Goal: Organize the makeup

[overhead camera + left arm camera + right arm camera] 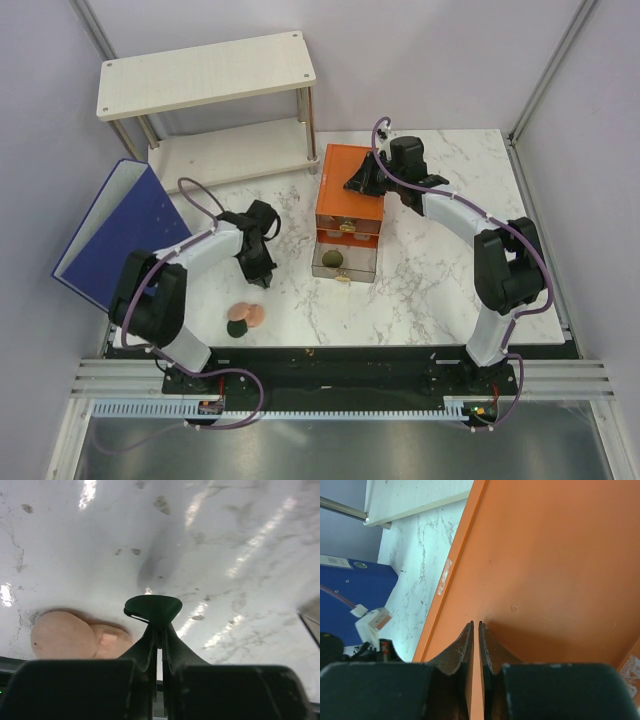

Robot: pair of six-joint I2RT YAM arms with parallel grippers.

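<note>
- Left gripper (158, 629): jaws fully together, pinching what appears to be a dark green compact (152, 609) by its edge, just above the tabletop. An edge grip probably suits a flat disc that offers no other hold.
- Right gripper (475, 625): jaws drawn almost together with nothing between them. The tips rest on top of the orange drawer box (560, 555), probably to brace it against sliding.
- Open drawer (364, 263): the lowest drawer, pulled out toward the near side and holding one round green compact (333, 258). It is the likely destination for the pinched piece.
- Loose makeup: two peach discs (256, 315) and a green compact (238, 327) touch each other near the left arm.
- Surface: white marble-pattern table (430, 280), glossy, with glare streaks.
- Surroundings: blue binder (125, 235) at the left edge, white two-tier shelf (205, 75) at far left, and pale lavender walls.
</note>
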